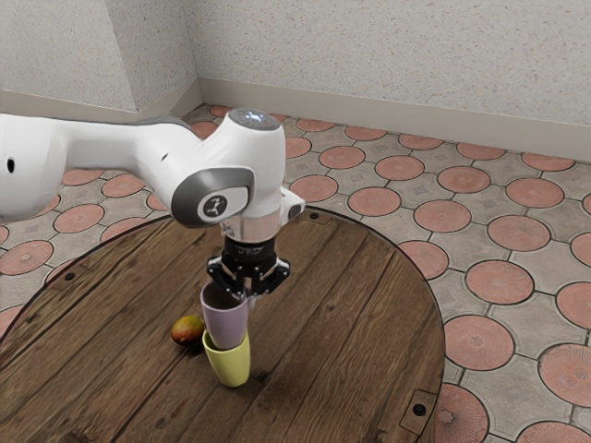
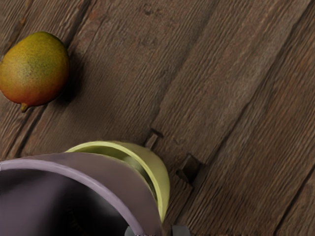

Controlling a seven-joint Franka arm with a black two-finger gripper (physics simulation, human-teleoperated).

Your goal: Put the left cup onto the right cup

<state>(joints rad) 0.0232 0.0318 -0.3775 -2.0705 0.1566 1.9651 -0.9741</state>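
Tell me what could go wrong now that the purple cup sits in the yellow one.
The tall mauve cup seems off-centre in the short yellow-green cup, so it may tip over. The claw hangs right at the mauve rim; lifting away could drag the stack over. The red-green mango lies close by; a toppling cup could knock it rolling.

purple cup (image 1: 224,318) – upright, mouth open upward, base nested inside yellow cup | yellow cup (image 1: 228,360) – upright on table (image 1: 351,305), rim ringing purple cup's lower wall
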